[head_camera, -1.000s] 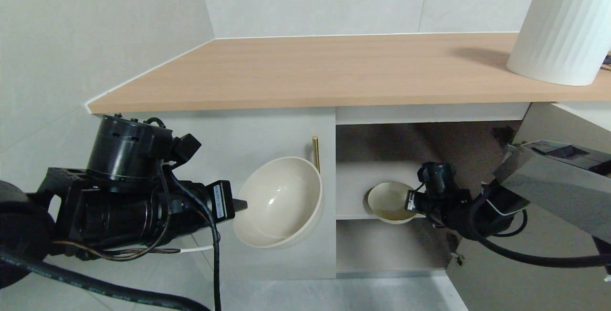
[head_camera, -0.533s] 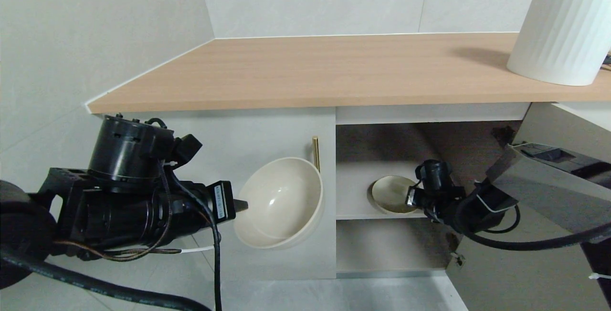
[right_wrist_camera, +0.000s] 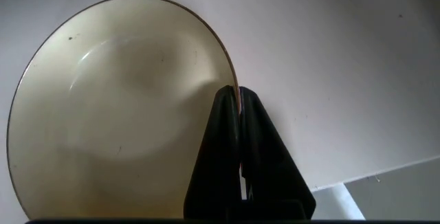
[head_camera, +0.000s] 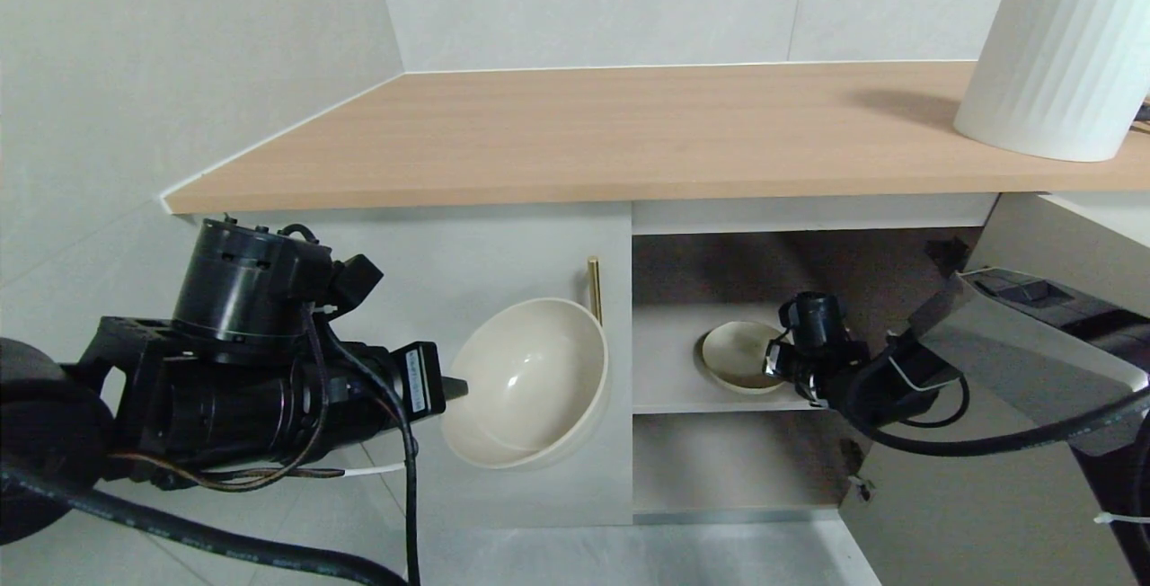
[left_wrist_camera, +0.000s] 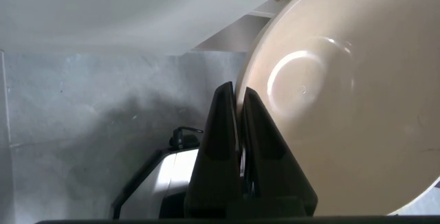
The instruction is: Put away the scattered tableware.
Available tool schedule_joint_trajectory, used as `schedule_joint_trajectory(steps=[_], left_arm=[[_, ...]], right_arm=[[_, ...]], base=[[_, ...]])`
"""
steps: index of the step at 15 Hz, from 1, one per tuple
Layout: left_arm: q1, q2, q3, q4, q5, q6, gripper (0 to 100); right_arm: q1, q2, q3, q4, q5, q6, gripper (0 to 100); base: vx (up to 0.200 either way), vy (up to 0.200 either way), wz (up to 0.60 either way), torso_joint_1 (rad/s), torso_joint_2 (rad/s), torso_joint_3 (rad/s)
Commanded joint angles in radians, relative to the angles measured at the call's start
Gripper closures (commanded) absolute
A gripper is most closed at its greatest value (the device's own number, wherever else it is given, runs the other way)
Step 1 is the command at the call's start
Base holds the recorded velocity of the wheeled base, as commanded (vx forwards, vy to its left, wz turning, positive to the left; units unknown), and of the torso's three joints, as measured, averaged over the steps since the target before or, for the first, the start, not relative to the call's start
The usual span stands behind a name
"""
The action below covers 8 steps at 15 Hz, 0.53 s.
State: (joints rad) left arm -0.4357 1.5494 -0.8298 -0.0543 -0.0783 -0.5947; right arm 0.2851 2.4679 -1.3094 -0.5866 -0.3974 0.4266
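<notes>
L arm [head_camera: 234,388], R arm [head_camera: 885,388] blk; blk cables [head_camera: 135,528]; white label [head_camera: 415,379]

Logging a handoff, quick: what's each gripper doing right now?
Left gripper: shut on the large cream bowl.
Right gripper: shut on the small plate.

Closed cabinet door [head_camera: 503,253] stands behind the bowl [head_camera: 530,379]; bare shelf [head_camera: 669,361] lies open left of the plate [head_camera: 737,357].

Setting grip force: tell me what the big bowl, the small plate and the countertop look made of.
Big bowl: cream, glossy, with a sharp highlight; glazed ceramic or melamine.
Small plate: cream, thin dark rim line, soft sheen; likely the same.
Countertop: matte wood grain, possibly laminate.
</notes>
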Motion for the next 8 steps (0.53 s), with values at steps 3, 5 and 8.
schedule_joint_trajectory(steps=[3,5,8], left_arm=[[0.0,0.003,0.0,-0.001,0.0,-0.001,100],[0.0,0.005,0.0,-0.001,0.0,-0.001,100],[-0.006,0.014,0.0,-0.001,0.0,-0.001,100]], right_arm=[[-0.003,0.002,-0.01,-0.001,-0.001,0.0,100],[-0.003,0.002,-0.013,-0.001,-0.003,0.0,100],[-0.003,0.002,-0.022,-0.001,-0.017,0.0,0]], base=[[0.0,0.0,0.0,0.0,0.0,0.0],[0.0,0.0,0.0,0.0,0.0,0.0],[0.0,0.0,0.0,0.0,0.0,0.0]])
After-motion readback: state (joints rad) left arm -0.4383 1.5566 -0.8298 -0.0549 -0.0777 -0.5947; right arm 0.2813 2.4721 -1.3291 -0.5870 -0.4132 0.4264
